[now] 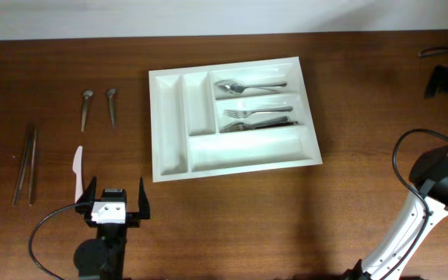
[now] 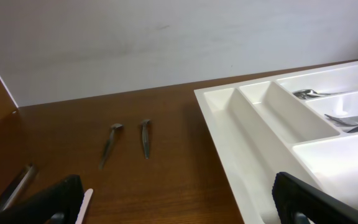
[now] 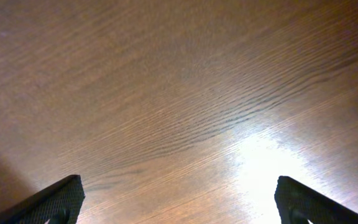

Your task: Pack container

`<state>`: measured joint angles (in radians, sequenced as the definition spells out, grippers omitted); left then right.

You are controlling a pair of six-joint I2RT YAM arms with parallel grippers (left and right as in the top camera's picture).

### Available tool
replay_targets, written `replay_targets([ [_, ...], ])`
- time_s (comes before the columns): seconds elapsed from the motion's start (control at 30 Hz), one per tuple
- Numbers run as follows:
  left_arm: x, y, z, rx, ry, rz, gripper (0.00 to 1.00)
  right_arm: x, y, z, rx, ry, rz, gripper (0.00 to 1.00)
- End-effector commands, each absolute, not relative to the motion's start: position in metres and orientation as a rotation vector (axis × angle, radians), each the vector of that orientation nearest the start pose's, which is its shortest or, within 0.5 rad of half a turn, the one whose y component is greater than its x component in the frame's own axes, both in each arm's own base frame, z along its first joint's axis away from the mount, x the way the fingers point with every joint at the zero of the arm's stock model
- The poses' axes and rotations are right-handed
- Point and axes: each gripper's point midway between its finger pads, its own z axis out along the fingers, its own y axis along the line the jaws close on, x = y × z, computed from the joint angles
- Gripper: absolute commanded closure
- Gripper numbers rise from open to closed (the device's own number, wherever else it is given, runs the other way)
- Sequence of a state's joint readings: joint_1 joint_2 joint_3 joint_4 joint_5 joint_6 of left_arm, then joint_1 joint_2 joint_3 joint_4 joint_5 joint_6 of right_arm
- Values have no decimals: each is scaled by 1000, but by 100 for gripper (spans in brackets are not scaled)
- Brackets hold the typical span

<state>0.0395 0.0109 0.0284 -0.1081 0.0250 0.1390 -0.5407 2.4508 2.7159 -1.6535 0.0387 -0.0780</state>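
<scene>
The container (image 1: 247, 148) is a big white tray lying in the middle of the table. Spoons (image 1: 247, 85) lie in its far crosswise compartment and forks (image 1: 259, 117) in the middle one. Its near crosswise compartment and both narrow ones show nothing inside. In the left wrist view the container (image 2: 247, 143) fills the right side. My left gripper (image 1: 117, 190) (image 2: 176, 186) stands open near the table's front edge, left of the container, holding nothing. My right gripper (image 3: 179, 186) is open over bare wood, far right of the container.
Loose on the table left of the container are two small spoons (image 1: 86, 109) (image 1: 112, 105), a pair of metal chopsticks (image 1: 26, 163) and a white plastic knife (image 1: 77, 173). The knife (image 2: 84, 202) lies just beside my left finger. The right arm stands along the right edge.
</scene>
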Motion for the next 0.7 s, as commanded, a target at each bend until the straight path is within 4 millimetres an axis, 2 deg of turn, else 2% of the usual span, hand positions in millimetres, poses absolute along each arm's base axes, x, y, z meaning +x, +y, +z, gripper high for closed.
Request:
replay_targets([
  [0.0,245,5,157,116,1658,127,1,416,-253,152,697,2918,-112,1],
  [0.67,245,5,157,116,1658,127,1,416,-253,151,697,2920,-112,1],
])
